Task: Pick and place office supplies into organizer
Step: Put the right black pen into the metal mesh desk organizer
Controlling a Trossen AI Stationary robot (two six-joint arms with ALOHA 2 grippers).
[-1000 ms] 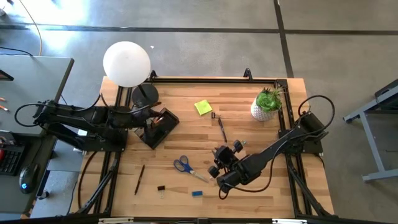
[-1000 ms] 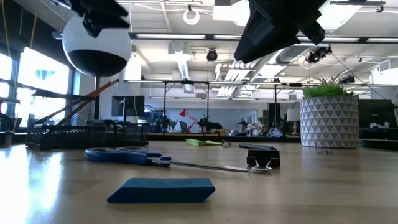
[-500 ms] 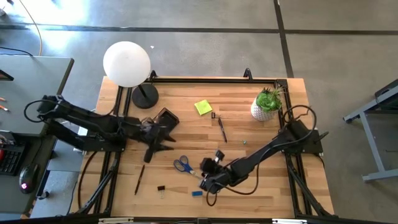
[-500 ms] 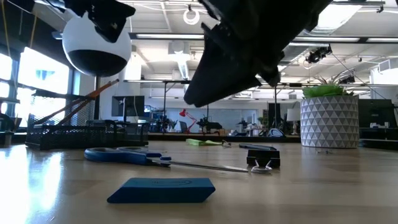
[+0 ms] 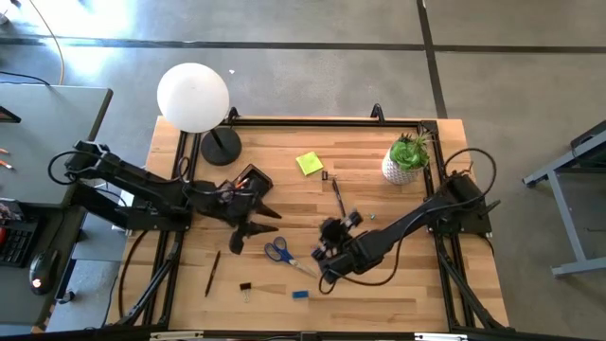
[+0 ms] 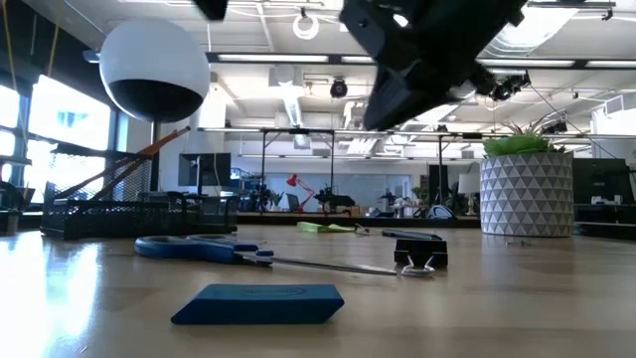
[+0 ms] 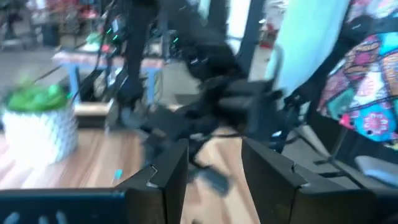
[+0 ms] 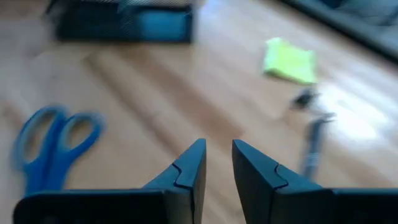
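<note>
My left gripper [image 5: 268, 212] [image 7: 214, 180] hangs open and level beside the black organizer [image 5: 248, 180] [image 6: 129, 214], pointing toward the table's right edge, with nothing between its fingers. My right gripper [image 5: 324, 254] [image 8: 216, 165] hovers right of the blue-handled scissors [image 5: 277, 251] [image 8: 50, 143]. Its fingers stand a narrow gap apart and hold nothing. The scissors lie flat on the table. So do a blue eraser [image 5: 299, 295] [image 6: 260, 303], a black binder clip [image 5: 245, 286] [image 6: 417, 254], a dark pen [image 5: 337, 197] and a yellow sticky pad [image 5: 309, 163] [image 8: 289, 59]. Orange pencils [image 6: 149, 159] lean out of the organizer.
A white globe lamp [image 5: 193, 97] stands at the far left corner and a potted plant [image 5: 407, 159] [image 6: 527, 189] at the far right. Another dark pen [image 5: 213, 273] lies near the left front. Bare wood shows at the table's middle and right front.
My left gripper has moved from over the organizer toward the table's near right and has tipped up from a downward slant to level. My right gripper swung left toward the scissors and came part of the way back. No object has moved.
</note>
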